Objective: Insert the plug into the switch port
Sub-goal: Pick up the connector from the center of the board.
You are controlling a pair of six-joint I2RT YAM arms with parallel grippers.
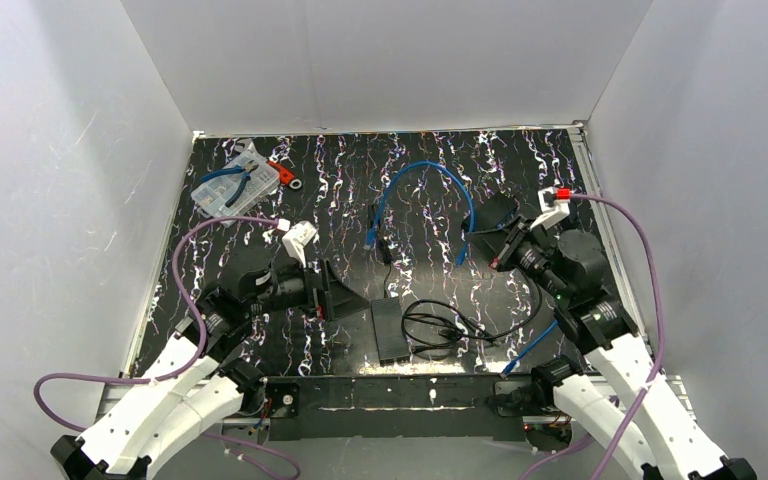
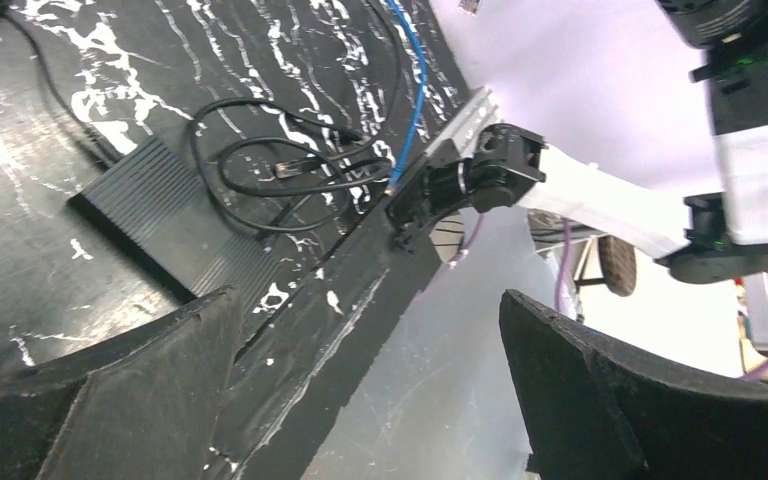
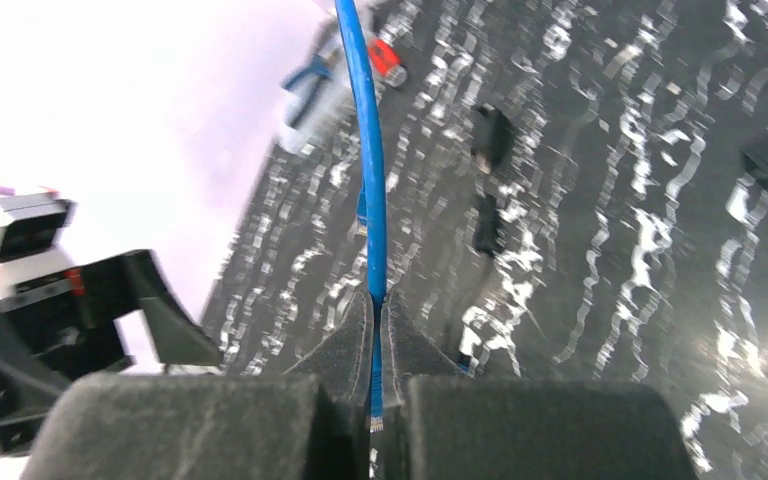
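Observation:
A blue network cable [image 1: 422, 166] arcs over the mat; one plug end lies free at the left [image 1: 371, 238]. My right gripper [image 1: 472, 240] is shut on the cable's other end. In the right wrist view the cable [image 3: 370, 150] runs up from between the closed fingers [image 3: 345, 350], and its plug tip [image 3: 373, 420] shows between them, lifted off the mat. The black power adapter lies flat near the front edge, also in the left wrist view [image 2: 160, 215]. My left gripper [image 1: 338, 295] is open and empty just left of the power adapter, its jaws wide apart [image 2: 370, 400].
A coiled black cable [image 1: 440, 325] lies right of the power adapter. A second blue cable [image 1: 530, 348] runs by the right arm's base. A clear box with pliers [image 1: 228, 185] and a red tool [image 1: 282, 172] sit back left. Small black parts [image 1: 384, 250] lie mid-mat.

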